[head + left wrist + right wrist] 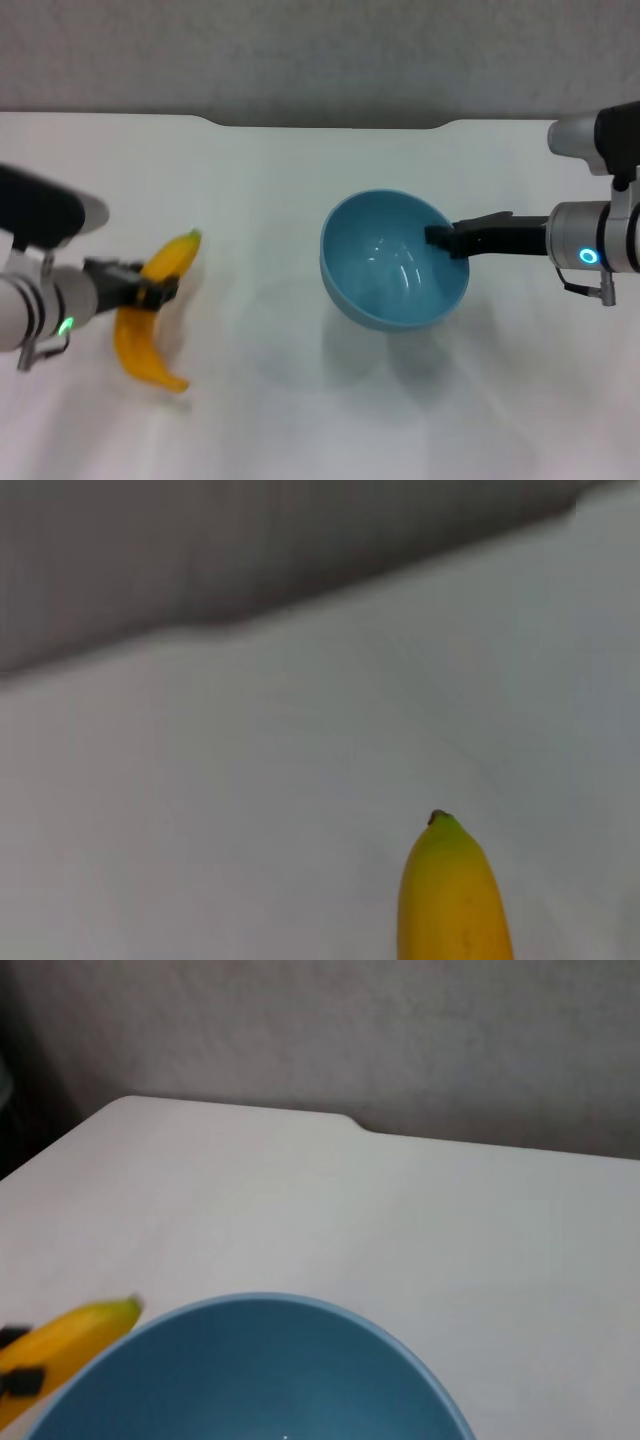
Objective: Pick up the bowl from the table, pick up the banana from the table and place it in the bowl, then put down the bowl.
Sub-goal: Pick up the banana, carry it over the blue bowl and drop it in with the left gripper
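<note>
the right gripper [445, 240], reaching in from the right side of the head view, is clamped on the right rim of the bowl [392, 262], one finger inside the wall and the other apparently outside it. the bowl is tilted and casts a soft shadow on the table [300, 400] below it, so it appears to be lifted clear of the surface (a judgement from the shadow only). the left gripper [140, 287], well apart on the left side, is closed around the middle of the banana [155, 310], whose green stem tip points toward the far edge. a faint shadow beside the fruit suggests it too is off the table, though that is less certain. the left wrist view shows only the banana's tip over bare tabletop; the right wrist view shows the bowl's rim with the banana beyond it. progress: both pickups look done. remaining: carrying the banana across to the bowl, releasing it inside, and setting the bowl back down.
</note>
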